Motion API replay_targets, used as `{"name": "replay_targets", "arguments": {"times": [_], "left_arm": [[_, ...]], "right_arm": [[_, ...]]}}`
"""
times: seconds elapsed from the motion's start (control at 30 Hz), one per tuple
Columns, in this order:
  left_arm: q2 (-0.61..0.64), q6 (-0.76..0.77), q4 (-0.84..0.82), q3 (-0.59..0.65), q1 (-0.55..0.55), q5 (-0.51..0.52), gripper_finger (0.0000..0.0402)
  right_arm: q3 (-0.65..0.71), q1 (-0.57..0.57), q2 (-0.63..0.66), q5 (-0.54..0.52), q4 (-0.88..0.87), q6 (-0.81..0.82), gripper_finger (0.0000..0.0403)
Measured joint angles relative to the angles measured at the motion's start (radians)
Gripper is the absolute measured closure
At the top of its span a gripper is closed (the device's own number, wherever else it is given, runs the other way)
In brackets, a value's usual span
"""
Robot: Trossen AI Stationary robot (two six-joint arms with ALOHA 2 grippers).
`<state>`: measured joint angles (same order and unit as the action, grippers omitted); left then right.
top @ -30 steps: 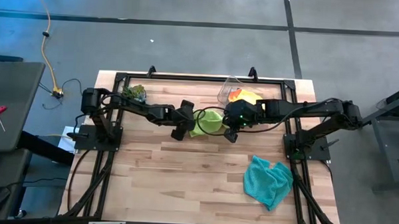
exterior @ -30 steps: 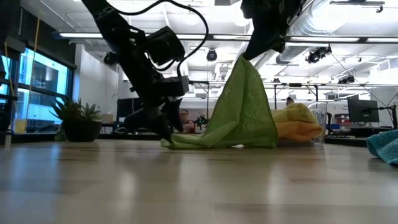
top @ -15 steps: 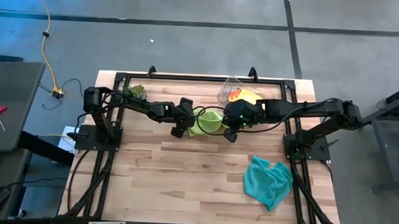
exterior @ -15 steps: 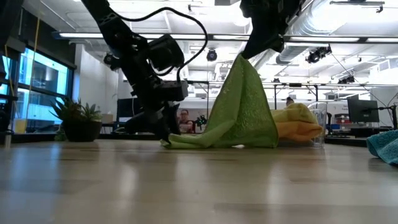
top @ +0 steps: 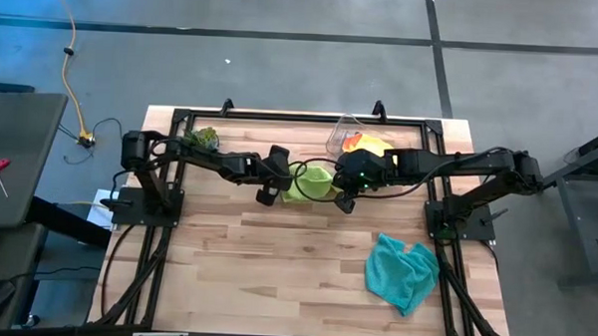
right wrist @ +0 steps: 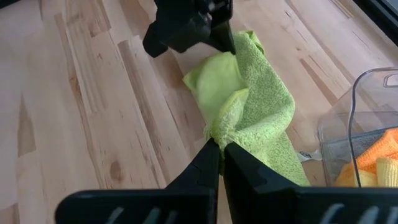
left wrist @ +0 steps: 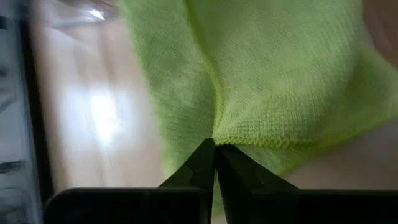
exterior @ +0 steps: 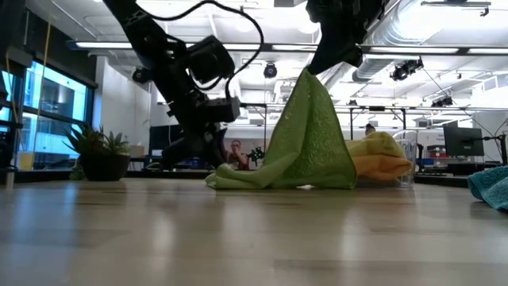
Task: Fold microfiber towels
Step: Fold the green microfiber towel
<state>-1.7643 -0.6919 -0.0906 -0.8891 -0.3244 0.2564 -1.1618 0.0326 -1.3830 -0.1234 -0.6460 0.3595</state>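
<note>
Lime green towel (top: 311,183) at worktop (top: 276,257) centre-rear, hanging tent-like. R gripper (right wrist: 219,148) pinching raised corner; L gripper (left wrist: 215,149) pressed together on hem at low edge near worktop.

Risks, judged:
- Both pinches thin, at hem only; sideways pull could slip cloth out.
- Cloth bunched, not flat; crooked fold likely.
- Clear bin (top: 344,136) w/ orange (right wrist: 378,152) and yellow towel (exterior: 379,145) close behind; snag poss.
- Teal towel (top: 401,273) well apart, no hazard.

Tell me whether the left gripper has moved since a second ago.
Hardly. In the high view the left gripper is in about the same spot, and now pinches the towel's edge.
</note>
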Motion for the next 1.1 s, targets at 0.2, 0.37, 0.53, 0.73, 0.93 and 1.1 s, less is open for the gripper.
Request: {"name": "replay_targets", "arguments": {"times": [0.2,0.37,0.53,0.73,0.93,1.1], "left_arm": [[0.101,-0.019,-0.042,0.000,0.000,0.054,0.0399],[0.272,-0.027,-0.112,0.000,0.000,0.119,0.0400],[0.488,-0.021,-0.186,-0.001,0.011,0.186,0.0401],[0.709,-0.003,-0.330,-0.001,0.079,0.248,0.0401],[0.850,0.007,-0.370,-0.001,0.167,0.395,0.0401],[0.897,-0.056,-0.377,-0.001,0.167,0.500,0.0401]], "right_arm": [[-0.011,0.001,0.001,0.001,-0.003,-0.021,0.0403],[-0.085,0.007,0.002,0.002,-0.033,-0.047,0.0403],[-0.175,0.013,0.003,-0.018,-0.107,-0.069,0.0403],[-0.199,0.013,0.003,-0.022,-0.226,-0.072,0.0403],[-0.199,0.025,0.009,-0.019,-0.209,-0.085,0.0403],[-0.199,0.076,0.006,-0.015,-0.147,-0.127,0.0403]]}}
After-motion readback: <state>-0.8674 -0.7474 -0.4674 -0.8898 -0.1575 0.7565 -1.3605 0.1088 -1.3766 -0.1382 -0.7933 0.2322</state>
